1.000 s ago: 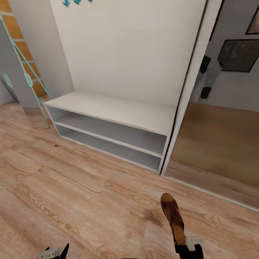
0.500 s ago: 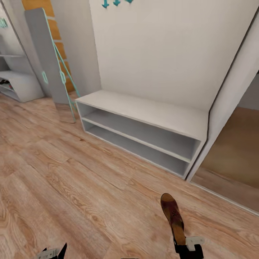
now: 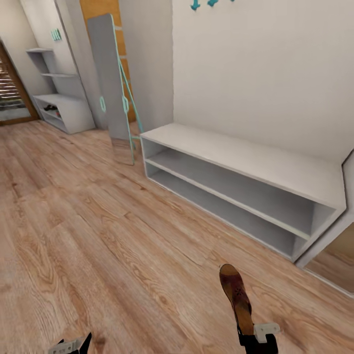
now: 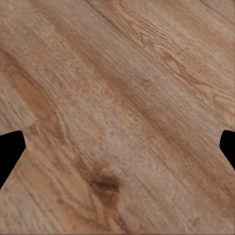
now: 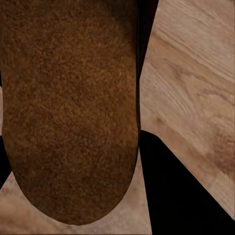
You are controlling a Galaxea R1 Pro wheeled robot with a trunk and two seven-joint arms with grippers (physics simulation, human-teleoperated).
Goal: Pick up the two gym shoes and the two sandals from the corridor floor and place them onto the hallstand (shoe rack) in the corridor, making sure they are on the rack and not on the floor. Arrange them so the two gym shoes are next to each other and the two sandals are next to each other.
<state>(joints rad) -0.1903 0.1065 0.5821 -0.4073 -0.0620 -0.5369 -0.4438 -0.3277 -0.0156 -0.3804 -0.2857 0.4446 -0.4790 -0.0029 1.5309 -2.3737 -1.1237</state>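
Sandal (image 3: 237,296) clamped at its heel end in right gripper (image 3: 255,339), toe pointing ahead toward hallstand (image 3: 246,164), carried above corridor floor (image 3: 98,236). Brown sole (image 5: 68,107) large in right wrist view, dark finger (image 5: 181,191) beside it. Left gripper (image 3: 73,344) low at bottom edge of head view, apparently spread wide with nothing between, 2 dark fingertips (image 4: 10,152) far apart over bare planks. Hallstand's 2 tiers unoccupied. Slanted grey panel (image 3: 110,78) standing just beyond it.

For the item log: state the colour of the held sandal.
Dark brown sandal, tan-mottled insole; clearest in the head view.
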